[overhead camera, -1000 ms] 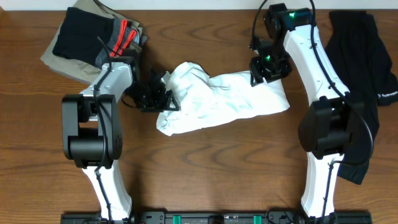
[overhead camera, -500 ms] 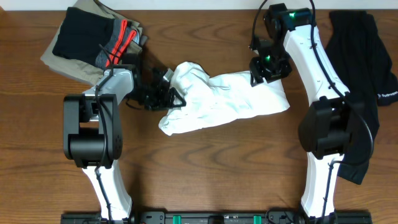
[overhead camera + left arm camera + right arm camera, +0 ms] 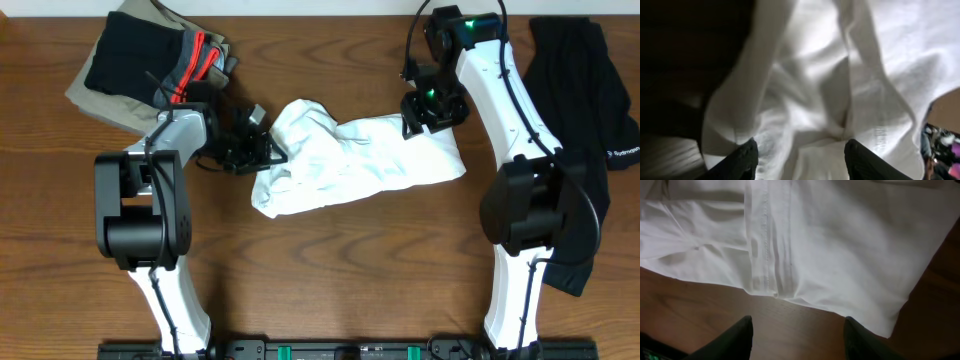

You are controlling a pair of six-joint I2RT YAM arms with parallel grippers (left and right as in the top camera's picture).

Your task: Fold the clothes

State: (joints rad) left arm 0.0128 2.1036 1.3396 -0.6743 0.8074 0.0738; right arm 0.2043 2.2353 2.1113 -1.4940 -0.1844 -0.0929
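The white T-shirt [image 3: 360,165] lies crumpled mid-table [image 3: 330,270], between my two arms. My left gripper [image 3: 800,160] is at its left end, fingers apart with bunched cloth between them. My right gripper [image 3: 797,337] hovers over the shirt's far right hem, fingers apart too. A clothes pile [image 3: 140,65] sits far left and a black garment [image 3: 590,100] lies on the right.
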